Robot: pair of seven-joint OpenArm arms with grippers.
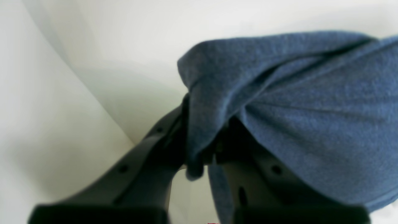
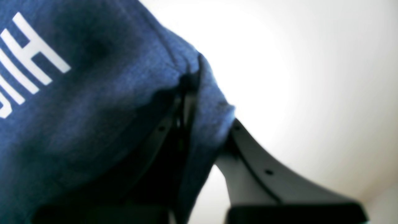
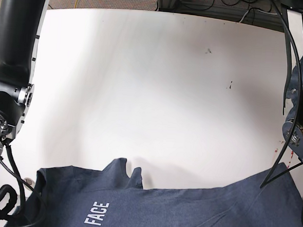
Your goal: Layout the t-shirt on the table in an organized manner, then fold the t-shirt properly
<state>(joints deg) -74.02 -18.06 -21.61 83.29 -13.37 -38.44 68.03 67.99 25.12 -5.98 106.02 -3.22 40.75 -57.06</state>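
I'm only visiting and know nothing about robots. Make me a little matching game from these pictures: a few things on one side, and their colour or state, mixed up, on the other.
Things:
1. t-shirt
2. table
3. left gripper
4. lettering

Descriptions:
A. glossy white, a few dark specks
B. white print on cloth
C. blue, held up at two corners
D. shut on the blue cloth

Pairs: 1-C, 2-A, 3-D, 4-B
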